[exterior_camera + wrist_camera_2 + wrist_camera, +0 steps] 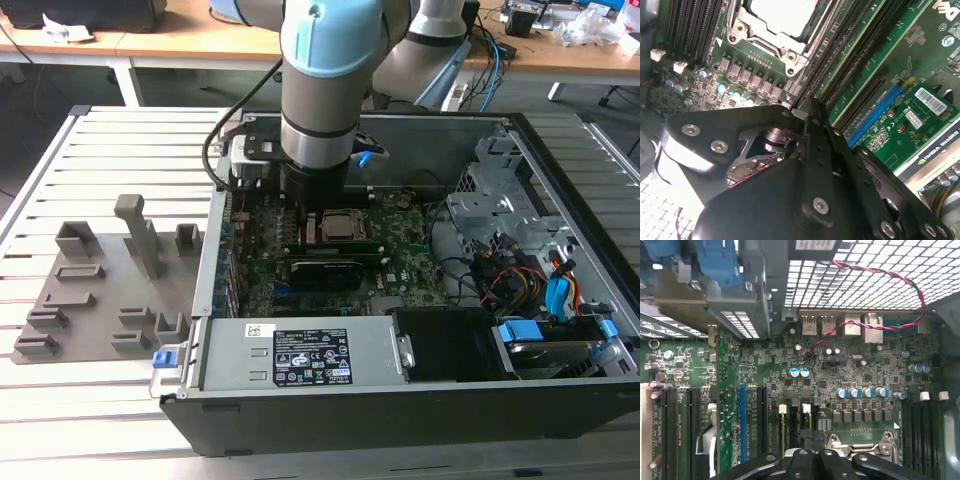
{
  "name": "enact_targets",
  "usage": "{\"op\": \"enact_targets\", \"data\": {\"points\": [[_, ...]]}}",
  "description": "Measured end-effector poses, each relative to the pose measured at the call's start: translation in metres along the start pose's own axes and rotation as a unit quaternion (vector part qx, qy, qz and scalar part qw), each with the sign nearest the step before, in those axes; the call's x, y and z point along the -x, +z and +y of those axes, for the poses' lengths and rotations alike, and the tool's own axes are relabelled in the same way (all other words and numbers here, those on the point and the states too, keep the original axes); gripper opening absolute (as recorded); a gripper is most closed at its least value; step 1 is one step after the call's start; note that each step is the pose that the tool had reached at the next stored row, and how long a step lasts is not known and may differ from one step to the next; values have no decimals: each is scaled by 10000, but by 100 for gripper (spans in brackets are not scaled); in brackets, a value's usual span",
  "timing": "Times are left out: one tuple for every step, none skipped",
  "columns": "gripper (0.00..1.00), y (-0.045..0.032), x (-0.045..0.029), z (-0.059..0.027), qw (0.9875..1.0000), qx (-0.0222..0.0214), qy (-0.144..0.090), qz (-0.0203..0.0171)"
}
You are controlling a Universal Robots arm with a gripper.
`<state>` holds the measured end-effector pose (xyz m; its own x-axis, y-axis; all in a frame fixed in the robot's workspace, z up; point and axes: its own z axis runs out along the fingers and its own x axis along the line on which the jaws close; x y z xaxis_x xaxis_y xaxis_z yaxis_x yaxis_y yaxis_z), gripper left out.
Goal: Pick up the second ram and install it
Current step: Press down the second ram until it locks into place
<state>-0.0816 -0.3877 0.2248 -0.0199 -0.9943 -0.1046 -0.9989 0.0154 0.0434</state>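
In both wrist views my gripper point(801, 111) point(811, 437) is low over the green motherboard, its dark fingertips drawn together. They rest at the end of the long black memory slots point(837, 47) point(795, 422) beside the CPU socket point(780, 25) point(340, 226). Nothing shows between the fingers. The second ram is hidden; I cannot tell it apart from the slots under the fingertips. In the exterior view the arm's wrist point(318, 150) stands upright inside the open computer case point(560, 190), just behind the CPU socket.
A black-covered card point(325, 270) point(935, 145) lies in front of the socket. A power supply point(300, 352) and drive bays with cables point(510, 280) take up the case's front and the exterior view's right. A grey fixture point(100, 290) lies outside on the slatted table. A red-black wire point(875, 272) crosses the rear grille.
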Motion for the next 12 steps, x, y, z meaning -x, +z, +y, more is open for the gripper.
{"op": "enact_targets", "data": {"points": [[11, 1, 0, 0, 10000, -1, 0, -1], [11, 1, 1, 0, 10000, -2, 1, -2], [11, -16, 4, -3, 10000, -5, 2, -9], [11, -35, 7, -27, 10000, -6, 1, -9], [11, -54, 9, -70, 10000, 2, 0, -6], [11, -63, 10, -120, 10000, 13, 3, -5], [11, -70, 12, -208, 10000, 39, 5, -8], [11, -71, 12, -233, 10000, 47, 6, -11], [11, -74, 13, -260, 10000, 56, 7, -12], [11, -85, 15, -309, 10000, 70, 7, -14], [11, -103, 17, -332, 10000, 76, 8, -17], [11, -124, 20, -350, 10000, 81, 9, -17]]}}
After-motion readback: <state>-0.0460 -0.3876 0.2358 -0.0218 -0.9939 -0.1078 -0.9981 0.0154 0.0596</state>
